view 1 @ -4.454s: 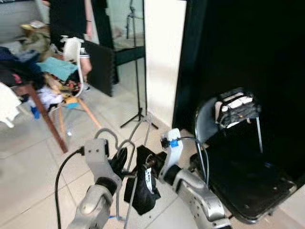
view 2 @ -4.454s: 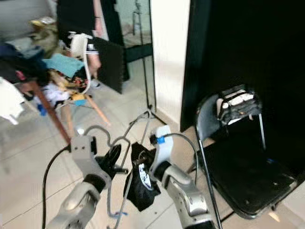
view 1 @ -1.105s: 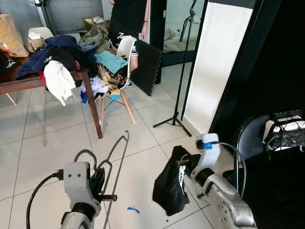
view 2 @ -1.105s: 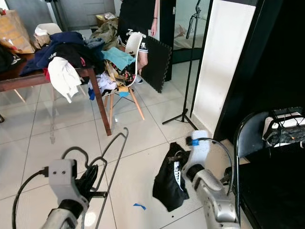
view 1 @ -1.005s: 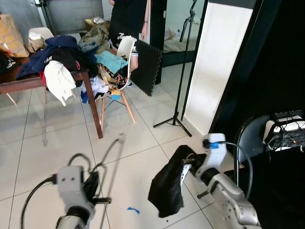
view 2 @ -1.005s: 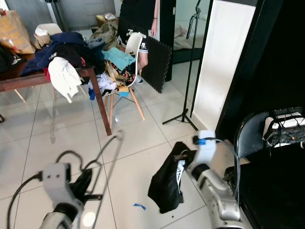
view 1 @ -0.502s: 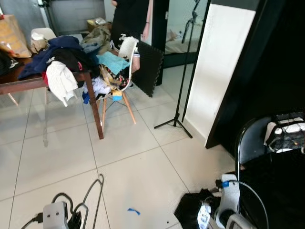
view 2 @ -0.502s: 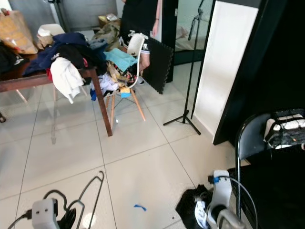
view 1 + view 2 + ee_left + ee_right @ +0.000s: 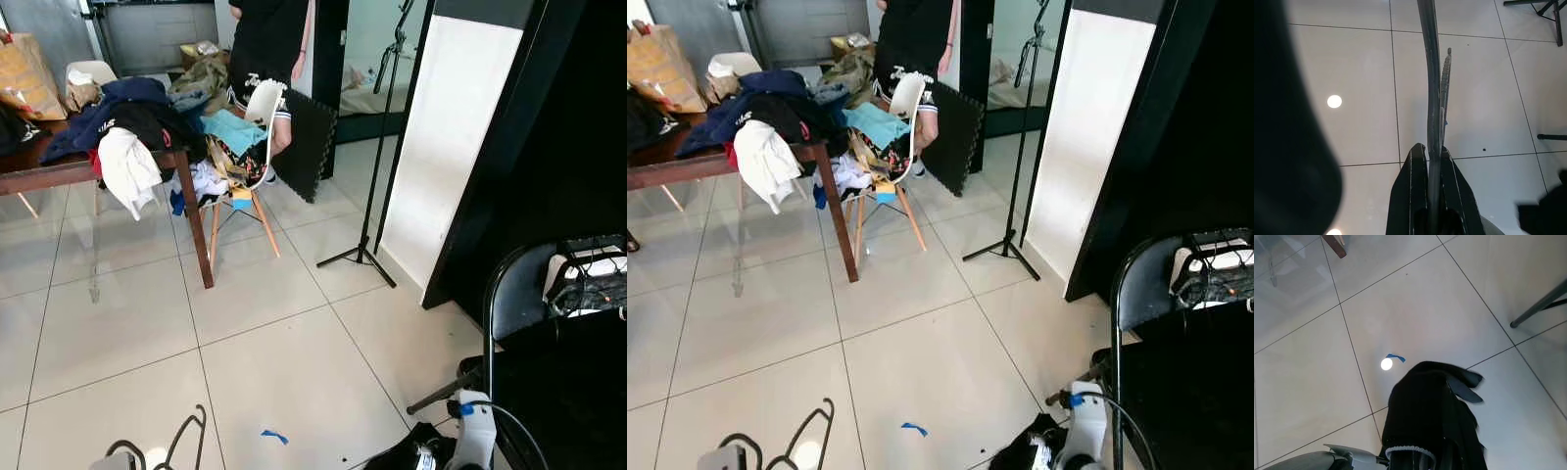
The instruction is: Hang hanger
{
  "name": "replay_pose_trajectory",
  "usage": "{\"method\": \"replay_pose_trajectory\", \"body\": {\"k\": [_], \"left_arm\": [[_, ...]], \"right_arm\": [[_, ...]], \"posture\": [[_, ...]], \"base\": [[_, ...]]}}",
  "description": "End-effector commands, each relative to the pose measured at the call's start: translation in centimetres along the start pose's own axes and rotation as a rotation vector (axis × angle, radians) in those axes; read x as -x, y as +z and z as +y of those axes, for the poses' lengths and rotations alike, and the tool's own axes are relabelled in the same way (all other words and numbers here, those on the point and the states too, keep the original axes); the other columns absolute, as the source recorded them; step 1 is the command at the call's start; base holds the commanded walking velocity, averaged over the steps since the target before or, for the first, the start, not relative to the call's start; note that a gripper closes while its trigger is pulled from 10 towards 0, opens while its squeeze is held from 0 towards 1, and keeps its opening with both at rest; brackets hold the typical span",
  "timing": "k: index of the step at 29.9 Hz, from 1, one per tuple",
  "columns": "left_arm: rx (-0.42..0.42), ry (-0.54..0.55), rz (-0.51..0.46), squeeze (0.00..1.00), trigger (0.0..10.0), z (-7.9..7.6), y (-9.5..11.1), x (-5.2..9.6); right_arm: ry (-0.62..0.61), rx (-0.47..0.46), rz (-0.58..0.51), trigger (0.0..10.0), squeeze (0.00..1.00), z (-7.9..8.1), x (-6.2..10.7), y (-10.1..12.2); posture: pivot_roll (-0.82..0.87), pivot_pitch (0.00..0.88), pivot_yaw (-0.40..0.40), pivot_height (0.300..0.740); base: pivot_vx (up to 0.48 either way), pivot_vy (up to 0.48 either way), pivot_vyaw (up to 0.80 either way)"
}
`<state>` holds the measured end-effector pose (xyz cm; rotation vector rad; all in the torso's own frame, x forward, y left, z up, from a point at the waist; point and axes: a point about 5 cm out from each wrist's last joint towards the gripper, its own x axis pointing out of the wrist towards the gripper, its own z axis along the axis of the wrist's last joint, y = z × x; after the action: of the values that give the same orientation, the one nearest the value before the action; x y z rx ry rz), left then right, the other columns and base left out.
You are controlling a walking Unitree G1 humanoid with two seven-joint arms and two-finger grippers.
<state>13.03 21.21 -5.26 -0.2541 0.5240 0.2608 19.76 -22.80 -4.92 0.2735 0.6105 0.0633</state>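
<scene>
A grey wire hanger (image 9: 1431, 73) runs out from between the fingers of my left gripper (image 9: 1431, 149), which is shut on it above the tiled floor. In the left eye view its hook (image 9: 188, 441) pokes up at the bottom left edge. A black garment (image 9: 1430, 406) with a white label hangs over my right gripper and hides its fingers. In the eye views the garment (image 9: 1034, 450) sits low at the bottom right beside my right arm (image 9: 1083, 421).
A wooden table (image 9: 59, 168) heaped with clothes and a white chair (image 9: 257, 113) stand ahead on the left, with a person (image 9: 265, 39) behind them. A tripod stand (image 9: 362, 250) and a white panel (image 9: 451, 147) are ahead. A black folding chair (image 9: 509, 304) is close on my right.
Both arms have dropped toward the bottom of the eye views, taking the hanger and the black garment down with them. Since 4.5 s ago the camera has swung toward the room.
</scene>
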Motion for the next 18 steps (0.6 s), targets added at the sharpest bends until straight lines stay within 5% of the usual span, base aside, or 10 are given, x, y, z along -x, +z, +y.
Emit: {"method": "replay_pose_trajectory", "body": {"k": [1,18], "left_arm": [[0.009,0.001,-0.009,0.0,10.0,0.3,0.1,0.0],[0.022,-0.046,0.009,0.0,10.0,0.3,-1.0,-0.7]], "right_arm": [[0.002,-0.014,-0.019,10.0,0.0,-0.1,-0.1,0.2],[-0.001,-0.008,0.057,10.0,0.0,-1.0,0.2,-0.8]], "posture": [[0.03,0.0,-0.034,0.74],[0.02,0.0,-0.04,0.74]], "base": [[0.0,0.0,0.0],[0.0,0.0,0.05]]}}
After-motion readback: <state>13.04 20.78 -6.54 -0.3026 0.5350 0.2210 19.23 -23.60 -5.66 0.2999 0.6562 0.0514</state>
